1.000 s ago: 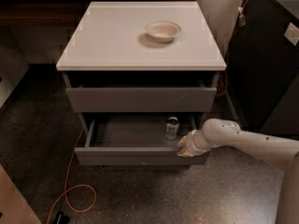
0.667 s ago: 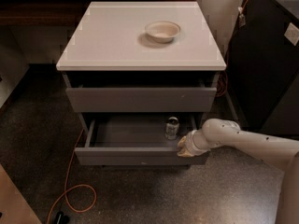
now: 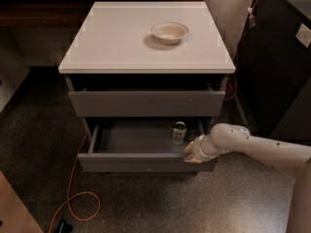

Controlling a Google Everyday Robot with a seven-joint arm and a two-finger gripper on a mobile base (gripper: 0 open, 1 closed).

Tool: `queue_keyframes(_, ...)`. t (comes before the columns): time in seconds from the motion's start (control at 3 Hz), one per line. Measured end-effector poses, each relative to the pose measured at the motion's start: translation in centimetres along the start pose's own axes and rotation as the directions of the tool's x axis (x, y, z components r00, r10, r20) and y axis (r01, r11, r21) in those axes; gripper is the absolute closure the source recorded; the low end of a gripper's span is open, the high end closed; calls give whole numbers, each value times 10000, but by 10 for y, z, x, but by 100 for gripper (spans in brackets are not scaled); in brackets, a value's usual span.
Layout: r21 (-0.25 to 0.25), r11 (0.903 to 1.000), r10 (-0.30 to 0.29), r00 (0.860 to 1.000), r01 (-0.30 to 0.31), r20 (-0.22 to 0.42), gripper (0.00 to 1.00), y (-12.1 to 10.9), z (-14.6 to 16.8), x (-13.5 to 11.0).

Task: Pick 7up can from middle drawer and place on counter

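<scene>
- Gripper [image 3: 193, 152] sits at the right end of the front rim of the middle drawer [image 3: 146, 163], same spot as a second ago; it's spreading open.
- 7up can [image 3: 179, 132] stands upright in that drawer's right side, near the gripper, hasn't budged.
- Bowl [image 3: 169, 32] is on the white bench [image 3: 107, 42].

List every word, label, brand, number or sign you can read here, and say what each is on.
No text here is legible.
7up can, standing in the open middle drawer: label too blurred to read.
White sticker on the black cabinet: too small to read.
Bowl, counter and gripper at the drawer's front right corner: no markings visible.
</scene>
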State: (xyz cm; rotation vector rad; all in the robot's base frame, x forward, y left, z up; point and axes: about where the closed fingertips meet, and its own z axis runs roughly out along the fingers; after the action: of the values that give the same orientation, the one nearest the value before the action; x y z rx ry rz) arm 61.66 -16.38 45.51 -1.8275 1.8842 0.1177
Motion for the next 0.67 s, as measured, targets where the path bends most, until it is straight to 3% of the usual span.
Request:
queue_keyframes(0.33,-235,9991,361,9989,-354,299,4,25,-34,-33)
queue_keyframes(0.67,-733,9931,956,9935,-910,614,0,48,-73,-76)
